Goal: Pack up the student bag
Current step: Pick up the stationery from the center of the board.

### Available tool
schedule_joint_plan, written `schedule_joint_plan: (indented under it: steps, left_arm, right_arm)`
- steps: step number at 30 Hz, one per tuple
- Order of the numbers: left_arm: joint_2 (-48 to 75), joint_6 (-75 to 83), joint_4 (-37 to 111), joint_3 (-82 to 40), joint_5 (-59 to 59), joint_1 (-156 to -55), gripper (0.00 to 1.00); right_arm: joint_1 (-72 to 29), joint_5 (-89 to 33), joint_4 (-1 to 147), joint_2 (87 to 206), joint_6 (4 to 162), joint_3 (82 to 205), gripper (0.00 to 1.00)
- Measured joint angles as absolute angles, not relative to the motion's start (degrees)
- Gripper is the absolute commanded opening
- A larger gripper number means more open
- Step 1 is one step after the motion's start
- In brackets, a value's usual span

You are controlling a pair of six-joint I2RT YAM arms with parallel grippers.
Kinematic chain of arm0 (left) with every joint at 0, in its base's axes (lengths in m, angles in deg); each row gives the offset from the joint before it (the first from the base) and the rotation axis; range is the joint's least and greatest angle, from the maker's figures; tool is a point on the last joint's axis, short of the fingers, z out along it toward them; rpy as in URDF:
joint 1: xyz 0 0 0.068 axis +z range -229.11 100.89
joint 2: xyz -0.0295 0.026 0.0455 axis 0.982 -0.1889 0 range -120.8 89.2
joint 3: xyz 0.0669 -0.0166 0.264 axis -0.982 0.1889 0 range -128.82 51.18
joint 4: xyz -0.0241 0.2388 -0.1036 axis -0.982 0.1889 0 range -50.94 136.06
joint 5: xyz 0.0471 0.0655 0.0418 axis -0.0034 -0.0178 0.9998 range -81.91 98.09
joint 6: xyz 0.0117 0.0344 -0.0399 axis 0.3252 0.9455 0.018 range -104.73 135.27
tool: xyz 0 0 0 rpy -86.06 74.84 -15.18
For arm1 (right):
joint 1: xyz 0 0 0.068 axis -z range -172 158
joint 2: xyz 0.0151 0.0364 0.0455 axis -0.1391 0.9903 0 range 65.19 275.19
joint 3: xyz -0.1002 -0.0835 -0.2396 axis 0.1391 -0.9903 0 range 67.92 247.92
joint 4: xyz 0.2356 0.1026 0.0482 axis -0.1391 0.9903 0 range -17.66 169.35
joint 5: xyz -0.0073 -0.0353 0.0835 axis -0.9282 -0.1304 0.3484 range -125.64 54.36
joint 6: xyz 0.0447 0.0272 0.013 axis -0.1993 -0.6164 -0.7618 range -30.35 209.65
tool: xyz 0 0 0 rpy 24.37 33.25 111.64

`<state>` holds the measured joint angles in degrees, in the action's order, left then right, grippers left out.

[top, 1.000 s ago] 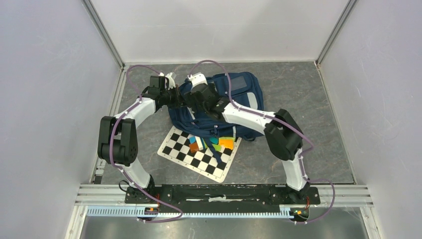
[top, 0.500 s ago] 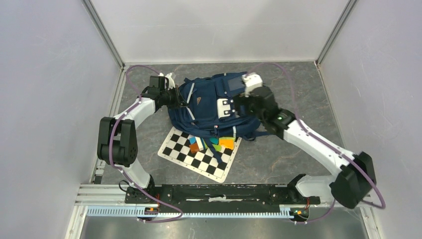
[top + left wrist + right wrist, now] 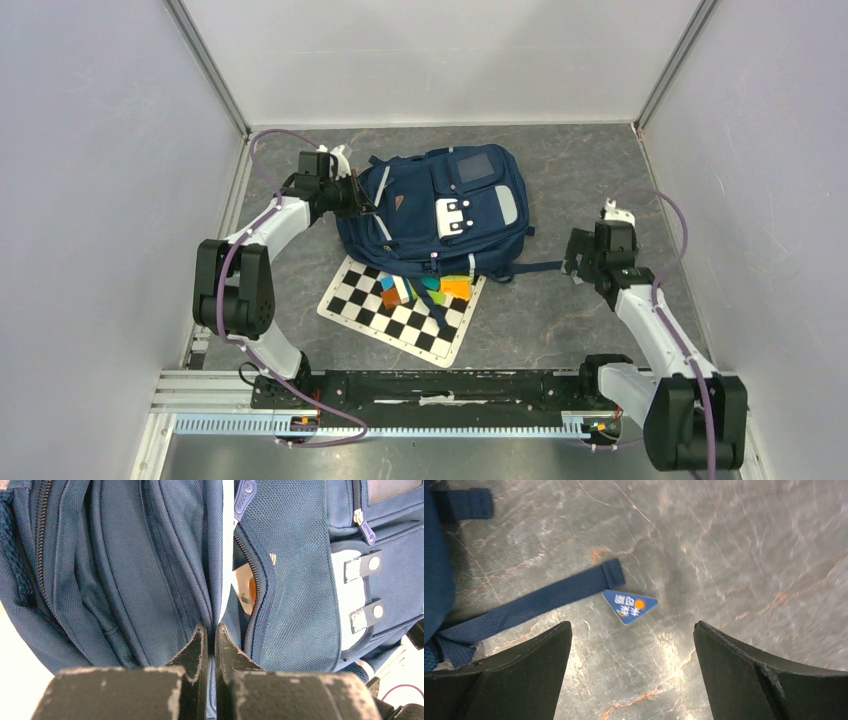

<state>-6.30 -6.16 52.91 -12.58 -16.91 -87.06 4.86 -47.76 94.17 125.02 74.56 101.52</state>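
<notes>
Top external view: left pincer (image 3: 360,199) pinches the bag (image 3: 415,222) at its nine-o'clock edge, likely steadying it; right pincer (image 3: 588,263) hangs spread, empty, at three o'clock.

A: Student bag (image 3: 420,205)?
B: Navy blue, fine mesh weave; white patch (image 3: 452,215), pale grey stripe (image 3: 507,205).
A: Board (image 3: 395,320)?
B: Black-and-white chequers. Blocks (image 3: 455,288) orange, green, blue.
A: Table (image 3: 600,160)?
B: Grey marble pattern, rusty veins.
A: Strap tag (image 3: 629,605)?
B: Blue, orange sun, white lettering.
</notes>
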Motion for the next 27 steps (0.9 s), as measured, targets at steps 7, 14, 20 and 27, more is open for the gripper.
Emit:
schedule_joint_plan:
  steps: [7,14,20,27]
  left_arm:
    - [-5.9,-5.7,53.9,-12.6,-16.5,-87.1,0.02]
    - [-5.9,-5.7,53.9,-12.6,-16.5,-87.1,0.02]
    - [-5.9,-5.7,53.9,-12.6,-16.6,-87.1,0.02]
    - [-5.9,-5.7,53.9,-12.6,-16.5,-87.1,0.02]
  right_arm:
    - [9.6,-44.6,90.9,118.3,64.9,93.1,0.78]
    - [9.8,-43.8,87.9,116.8,54.3,89.2,0.64]
    - [9.8,-44.0,84.9,116.9,47.2,86.4,0.56]
    - [9.9,-44.5,82.4,118.5,42.1,85.2,0.53]
